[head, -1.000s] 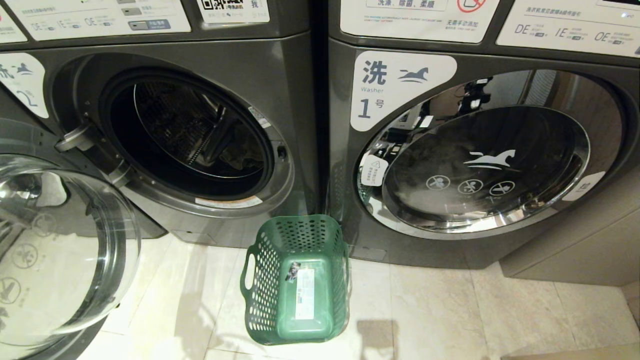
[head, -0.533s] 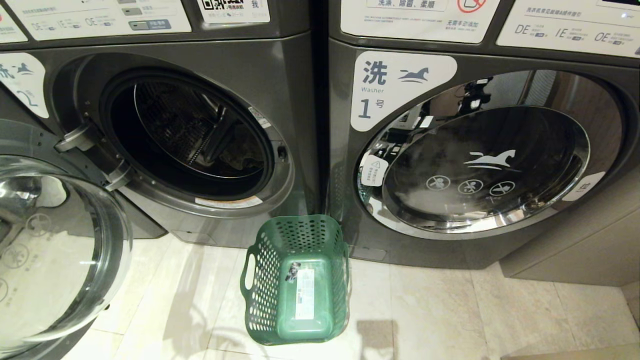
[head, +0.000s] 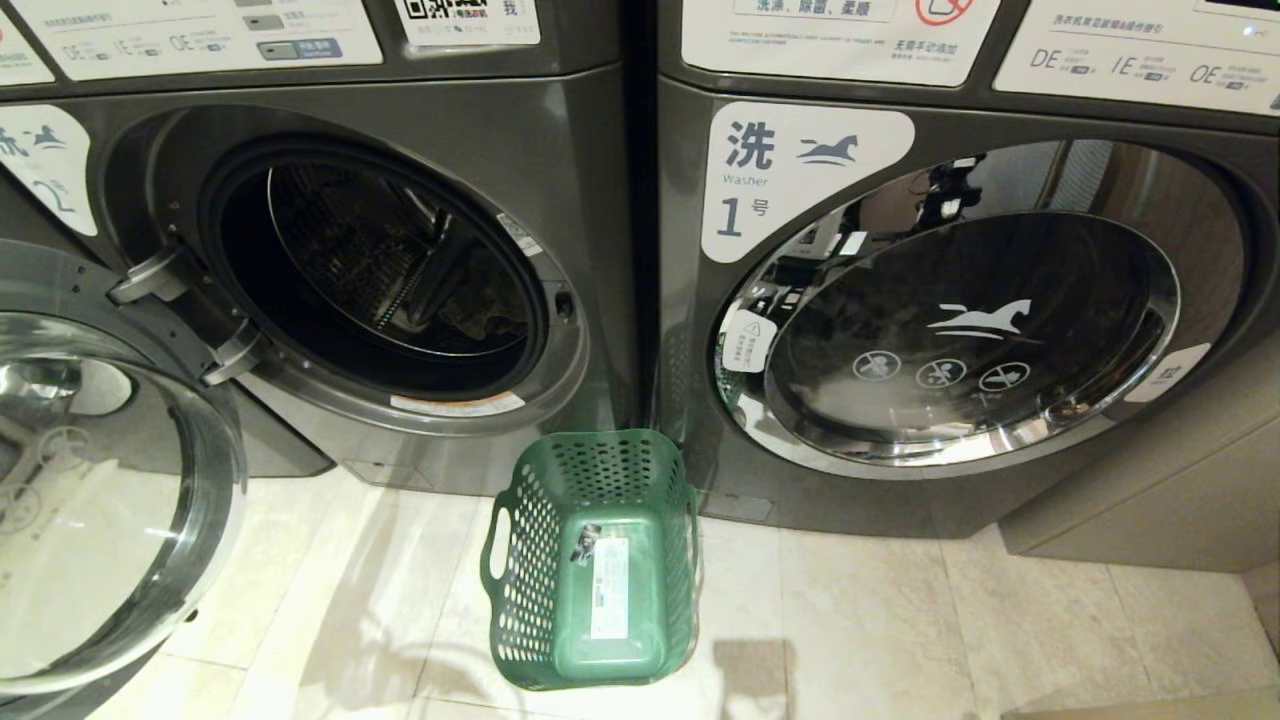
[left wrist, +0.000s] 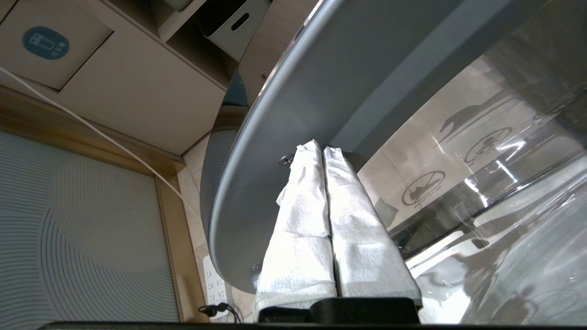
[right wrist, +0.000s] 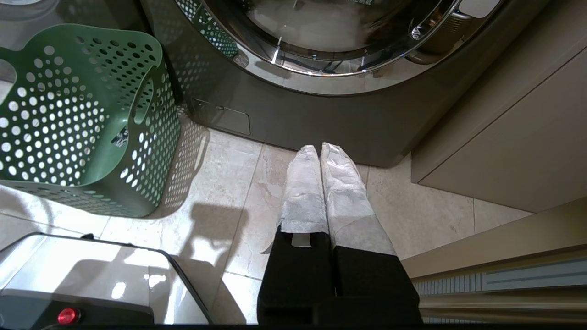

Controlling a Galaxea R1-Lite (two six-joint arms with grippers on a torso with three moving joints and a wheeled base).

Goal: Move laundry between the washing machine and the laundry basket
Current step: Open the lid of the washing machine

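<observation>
The washing machine (head: 575, 150) marked "2" stands at the left with its round glass door (head: 110, 520) swung out to the left. A small bit of laundry (head: 485, 322) lies low in the dark drum. The green laundry basket (head: 530, 560) sits on the floor between the two machines, with only a white sticker on its base. My left gripper (left wrist: 322, 147) is shut, its white-wrapped tips against the grey inner rim of the door (left wrist: 284, 114). My right gripper (right wrist: 319, 147) is shut and holds nothing, low over the floor to the right of the basket (right wrist: 69, 114). Neither arm shows in the head view.
The like machine marked "1" (head: 960, 330) stands at the right with its door shut. A beige cabinet (head: 1150, 500) sits beside it. A power strip (left wrist: 213, 284) and a white cable (left wrist: 91, 128) are behind the open door. My base (right wrist: 69, 284) is near the basket.
The open door has swung further to the left, away from the drum opening. The basket, laundry and right gripper have kept still.
</observation>
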